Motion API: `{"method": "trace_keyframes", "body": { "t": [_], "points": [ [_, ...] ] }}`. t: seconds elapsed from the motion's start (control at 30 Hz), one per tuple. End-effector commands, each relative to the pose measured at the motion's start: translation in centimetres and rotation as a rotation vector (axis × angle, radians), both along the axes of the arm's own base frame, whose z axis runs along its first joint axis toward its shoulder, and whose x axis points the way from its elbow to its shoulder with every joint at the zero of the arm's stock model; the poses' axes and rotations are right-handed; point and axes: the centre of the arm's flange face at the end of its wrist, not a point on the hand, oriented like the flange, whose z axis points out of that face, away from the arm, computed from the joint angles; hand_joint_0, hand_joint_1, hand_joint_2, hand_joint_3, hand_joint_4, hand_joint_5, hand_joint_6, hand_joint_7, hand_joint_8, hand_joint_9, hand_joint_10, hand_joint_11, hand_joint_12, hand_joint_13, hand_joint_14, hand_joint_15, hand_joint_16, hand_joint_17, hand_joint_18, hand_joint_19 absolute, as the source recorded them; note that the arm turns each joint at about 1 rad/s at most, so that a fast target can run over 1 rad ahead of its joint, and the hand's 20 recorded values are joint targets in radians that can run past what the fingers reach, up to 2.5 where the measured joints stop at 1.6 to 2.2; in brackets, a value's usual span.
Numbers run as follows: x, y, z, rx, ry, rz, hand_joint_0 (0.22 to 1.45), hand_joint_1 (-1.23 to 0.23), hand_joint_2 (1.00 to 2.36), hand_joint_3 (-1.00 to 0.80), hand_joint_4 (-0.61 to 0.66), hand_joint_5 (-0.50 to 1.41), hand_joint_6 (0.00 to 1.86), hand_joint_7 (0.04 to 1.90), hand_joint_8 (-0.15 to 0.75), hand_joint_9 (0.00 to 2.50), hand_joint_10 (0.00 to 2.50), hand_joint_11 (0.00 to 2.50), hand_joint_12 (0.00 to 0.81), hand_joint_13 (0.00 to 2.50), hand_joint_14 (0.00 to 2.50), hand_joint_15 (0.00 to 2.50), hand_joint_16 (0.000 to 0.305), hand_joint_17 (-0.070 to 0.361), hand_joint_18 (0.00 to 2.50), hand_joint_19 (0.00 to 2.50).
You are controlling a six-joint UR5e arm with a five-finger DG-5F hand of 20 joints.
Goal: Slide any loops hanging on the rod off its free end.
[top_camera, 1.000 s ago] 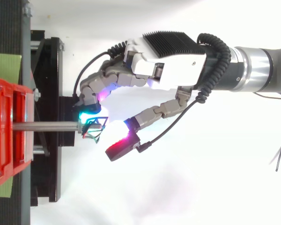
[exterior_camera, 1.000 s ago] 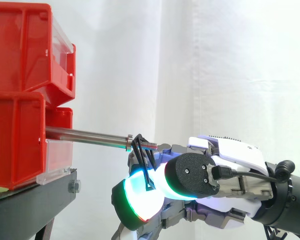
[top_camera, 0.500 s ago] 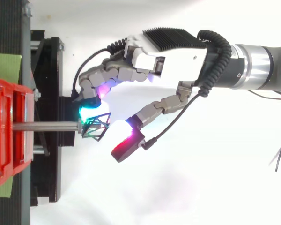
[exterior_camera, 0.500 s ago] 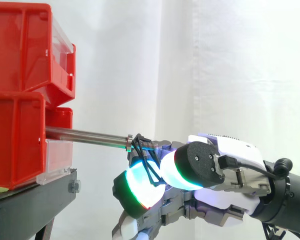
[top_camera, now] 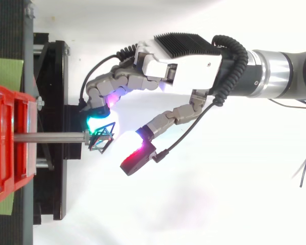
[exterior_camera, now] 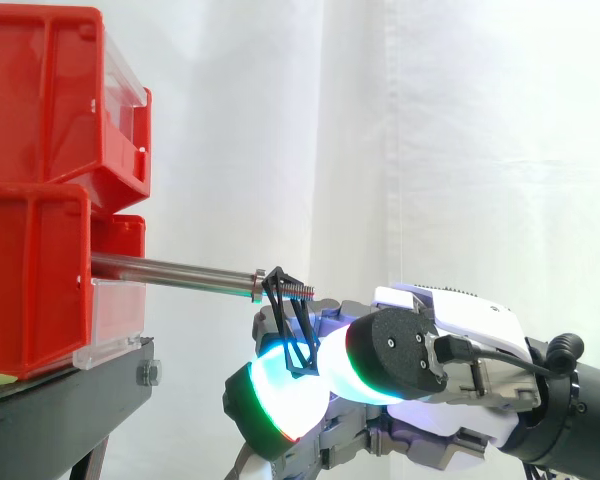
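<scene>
My hand (top_camera: 186,71) sits at the free end of the rod (exterior_camera: 170,270), just below the rod's line in the side view and a little to one side of it from above. The rod sticks out level from the red bins (exterior_camera: 40,200). A black wire loop (exterior_camera: 292,328) hangs on the rod's threaded tip, just past the rod's collar (exterior_camera: 259,283), close to the very end and not yet off it. Below the rod the loop dangles right in front of my hand. I cannot tell whether I have hold of the loop or only rest beside it, nor how far I am closed.
</scene>
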Motion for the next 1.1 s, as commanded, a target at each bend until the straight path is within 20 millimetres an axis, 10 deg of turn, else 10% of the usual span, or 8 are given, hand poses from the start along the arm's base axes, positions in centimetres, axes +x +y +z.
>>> {"method": "trace_keyframes", "body": {
  "t": [0.0, 1.07],
  "points": [
    [0.17, 0.07, 0.18, 0.000, -0.005, 0.001, 0.53, -0.61, 1.01, -0.41, 0.23, -0.13, 0.59, 1.42, 0.354, 0.88, 0.02, 0.44, 0.399, 0.80, 0.01, 0.27, 0.067, 0.151, 0.76, 0.58],
    [0.55, 0.44, 0.71, -0.028, -0.014, -0.006, 0.56, -0.65, 1.03, -0.07, 0.14, -0.19, 0.82, 1.27, 0.347, 0.89, 0.02, 0.47, 0.392, 0.82, 0.01, 0.27, 0.065, 0.146, 0.77, 0.58]
  ]
}}
